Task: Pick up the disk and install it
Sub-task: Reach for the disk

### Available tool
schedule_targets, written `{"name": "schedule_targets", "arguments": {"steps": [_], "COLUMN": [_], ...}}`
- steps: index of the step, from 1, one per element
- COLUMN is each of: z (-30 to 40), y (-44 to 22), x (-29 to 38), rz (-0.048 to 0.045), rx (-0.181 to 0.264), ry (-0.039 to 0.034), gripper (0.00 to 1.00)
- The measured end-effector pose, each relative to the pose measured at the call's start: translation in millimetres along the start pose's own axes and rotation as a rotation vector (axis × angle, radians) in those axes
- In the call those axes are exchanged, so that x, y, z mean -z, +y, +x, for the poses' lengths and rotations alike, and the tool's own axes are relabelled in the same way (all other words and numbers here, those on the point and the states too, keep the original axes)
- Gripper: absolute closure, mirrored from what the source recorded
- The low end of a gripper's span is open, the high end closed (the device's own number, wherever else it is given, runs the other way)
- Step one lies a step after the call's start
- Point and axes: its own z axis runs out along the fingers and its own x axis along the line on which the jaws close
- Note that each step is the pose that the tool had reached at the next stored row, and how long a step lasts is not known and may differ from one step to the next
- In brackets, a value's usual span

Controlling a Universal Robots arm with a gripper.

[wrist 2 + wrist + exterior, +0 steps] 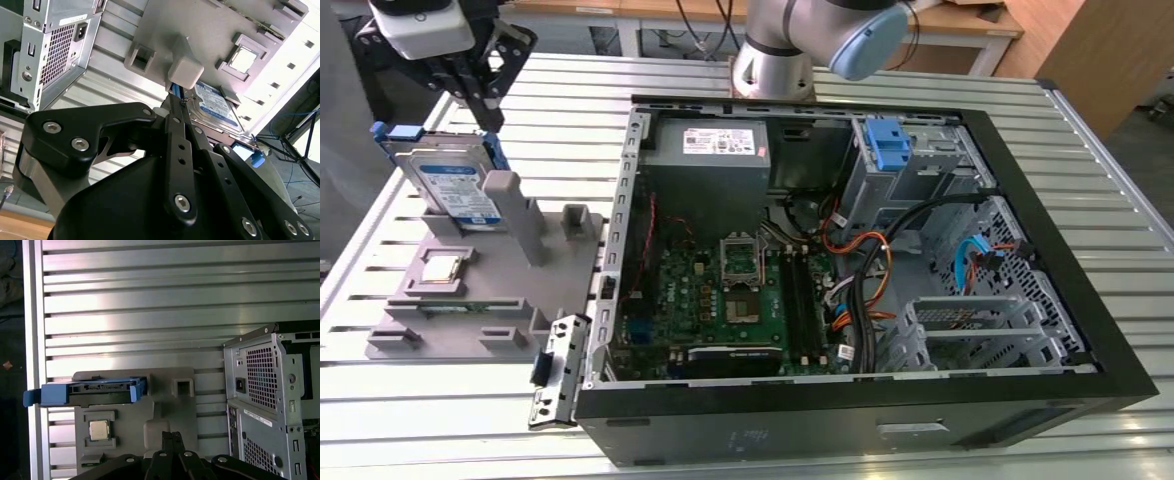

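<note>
The disk [454, 188] stands on edge in a slot of the grey holder [487, 305] at the exterior view's left, a silver drive with a white-and-blue label in a blue carrier. My gripper [486, 112] hangs just above its upper edge, fingers shut together with nothing between them and apart from the disk. In both wrist views the disk [216, 106] [92, 391] lies to one side of the closed fingertips of the gripper [176, 101] [172, 436].
An open computer case [1067, 330] lies flat at the exterior view's right, holding a blue bracket [887, 145] and a metal drive cage [974, 320]. A small square silver chip [443, 267] sits on the holder. The slatted metal table [440, 400] surrounds everything.
</note>
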Motion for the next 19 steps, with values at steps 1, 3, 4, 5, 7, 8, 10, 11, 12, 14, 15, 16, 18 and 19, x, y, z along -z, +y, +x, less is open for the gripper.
{"name": "schedule_targets", "arguments": {"steps": [1,3,4,5,7,8,10,11,12,14,15,16,18,19], "z": [0.0,0.0,0.0,0.0,0.0,0.0,0.2,0.5,1.1,2.8,3.8,4.7,7.0,8.0], "y": [0.0,0.0,0.0,0.0,0.0,0.0,-0.1,-0.1,-0.1,-0.1,0.0,0.2,0.8,1.2], "x": [0.0,0.0,-0.1,-0.1,-0.1,-0.1,-0.3,-0.3,-0.4,-0.5,-0.6,-0.7,-1.2,-1.8], "rz": [0.0001,0.0001,0.0001,0.0001,0.0001,0.0,-0.0007,-0.0014,-0.002,-0.0029,-0.0032,-0.0033,-0.0034,-0.0035], "rx": [0.0,0.0,0.0,0.0,0.0,0.0,0.0,0.0,0.0,0.0,0.0,-0.001,-0.001,-0.001], "ry": [0.0004,0.0006,0.0006,0.0005,0.0005,0.0005,0.0004,0.0005,0.0006,0.0006,0.0006,0.0006,0.0006,0.0005], "gripper": [0.89,0.89,0.89,0.89,0.89,0.89,0.89,0.89,0.89,0.89,0.89,0.89,0.89,0.89]}}
